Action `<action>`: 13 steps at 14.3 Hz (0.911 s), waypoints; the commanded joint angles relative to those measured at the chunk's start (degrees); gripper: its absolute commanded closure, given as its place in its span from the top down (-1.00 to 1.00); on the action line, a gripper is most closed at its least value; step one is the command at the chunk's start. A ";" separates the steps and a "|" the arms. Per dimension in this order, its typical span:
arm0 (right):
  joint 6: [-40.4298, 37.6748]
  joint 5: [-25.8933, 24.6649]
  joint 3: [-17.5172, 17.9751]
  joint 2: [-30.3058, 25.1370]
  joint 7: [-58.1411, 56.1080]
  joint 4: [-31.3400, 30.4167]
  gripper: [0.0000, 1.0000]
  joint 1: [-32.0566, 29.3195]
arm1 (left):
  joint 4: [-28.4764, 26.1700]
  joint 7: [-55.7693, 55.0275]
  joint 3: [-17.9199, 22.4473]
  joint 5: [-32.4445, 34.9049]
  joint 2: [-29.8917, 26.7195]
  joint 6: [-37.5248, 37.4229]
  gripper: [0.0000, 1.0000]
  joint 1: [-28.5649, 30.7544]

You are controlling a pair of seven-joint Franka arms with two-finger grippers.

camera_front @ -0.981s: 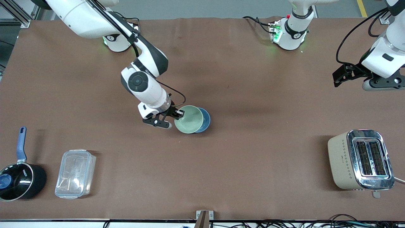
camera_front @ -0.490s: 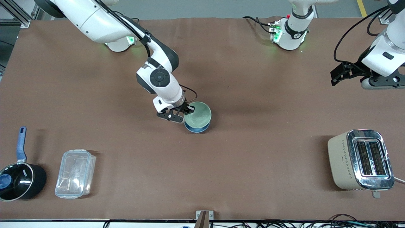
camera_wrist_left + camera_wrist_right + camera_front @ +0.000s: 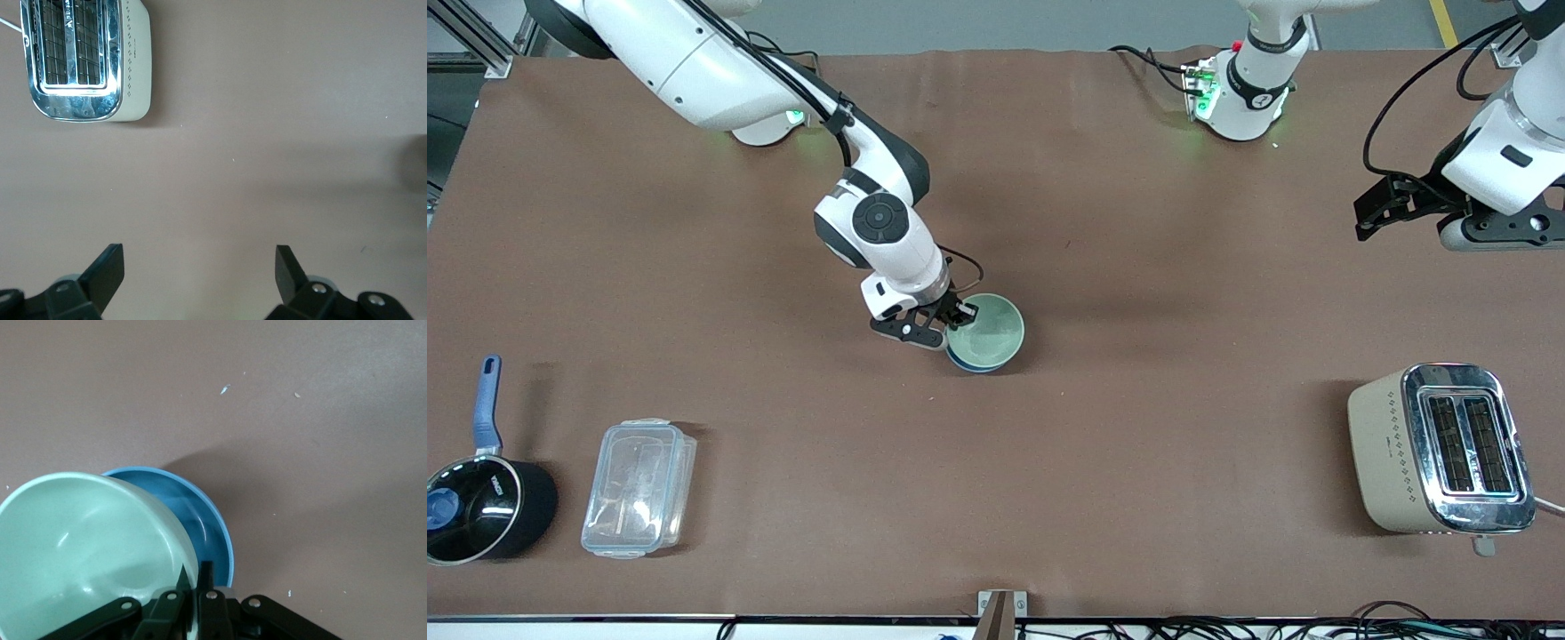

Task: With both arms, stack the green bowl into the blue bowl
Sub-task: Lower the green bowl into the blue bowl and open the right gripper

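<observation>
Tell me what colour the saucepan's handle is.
Blue, on the black round saucepan; its long handle shows best in the front view.

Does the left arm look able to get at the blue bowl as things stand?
Probably not cleanly: the left gripper waits open above its own table end, while the green bowl fills the blue bowl and the right gripper is shut on the green bowl's rim.

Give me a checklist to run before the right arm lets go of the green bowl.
1. Right gripper shut on the green bowl rim: ok.
2. Green bowl over the blue bowl: ok.
3. Green bowl seated level inside: not ok; the right wrist view shows it tilted, blue rim exposed on one side.
4. Left gripper open, waiting over its end of the table: ok.
5. Toaster well away from the bowls: ok.
</observation>
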 commanded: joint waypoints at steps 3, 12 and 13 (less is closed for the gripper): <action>0.21 -1.89 0.64 0.94 1.60 0.69 -0.95 -0.56 | -0.03 1.03 0.06 -0.96 -0.12 0.39 1.00 -0.41; 0.65 -2.68 0.64 1.29 1.42 0.60 -0.52 -1.26 | -0.03 0.94 -0.03 -1.05 0.67 1.26 1.00 -0.41; 0.30 -2.68 0.64 1.12 1.25 0.51 -0.51 -1.52 | 0.06 0.94 -0.03 -0.96 0.76 1.35 1.00 -0.41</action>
